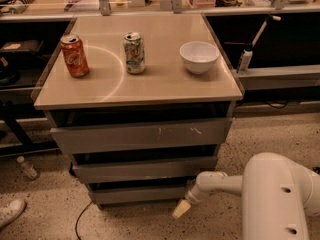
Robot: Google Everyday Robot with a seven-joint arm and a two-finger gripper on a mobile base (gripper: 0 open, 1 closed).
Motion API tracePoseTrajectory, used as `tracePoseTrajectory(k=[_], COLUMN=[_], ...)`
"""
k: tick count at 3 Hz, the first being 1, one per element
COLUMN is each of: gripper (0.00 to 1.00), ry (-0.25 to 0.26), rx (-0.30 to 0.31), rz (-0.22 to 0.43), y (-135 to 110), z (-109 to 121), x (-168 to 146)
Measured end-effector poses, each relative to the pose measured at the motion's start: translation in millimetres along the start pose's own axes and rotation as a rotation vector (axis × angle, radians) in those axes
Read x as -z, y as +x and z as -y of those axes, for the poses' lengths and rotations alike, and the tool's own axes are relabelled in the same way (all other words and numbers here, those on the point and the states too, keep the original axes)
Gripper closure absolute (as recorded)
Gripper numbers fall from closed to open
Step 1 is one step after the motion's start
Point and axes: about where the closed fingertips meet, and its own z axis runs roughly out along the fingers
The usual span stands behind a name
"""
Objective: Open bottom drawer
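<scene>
The bottom drawer [137, 195] is the lowest of three grey handleless drawers under the tan cabinet top [150, 89]; its plain slanted front looks pushed in. Above it are the middle drawer [145, 170] and the wide top drawer [142, 135] with pale scratch marks. My white arm [220, 182] reaches in from the lower right. My gripper [181, 209] with pale yellowish fingertips hangs just off the bottom drawer's right front corner, near the floor.
On the cabinet top stand a red soda can [74, 55], a green-white can [134, 52] and a white bowl [199, 57]. A black cable [80, 221], a small bottle [27, 167] and a shoe [10, 212] lie on the speckled floor at left. Dark shelving flanks the cabinet.
</scene>
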Motion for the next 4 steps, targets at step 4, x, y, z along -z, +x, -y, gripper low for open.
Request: tracePoseTrajectory(k=[4], gripper=[0.00], ry=[-0.080], rx=[0.000], rz=[-0.063], y=[7.9], z=[3.3], x=[-29.3])
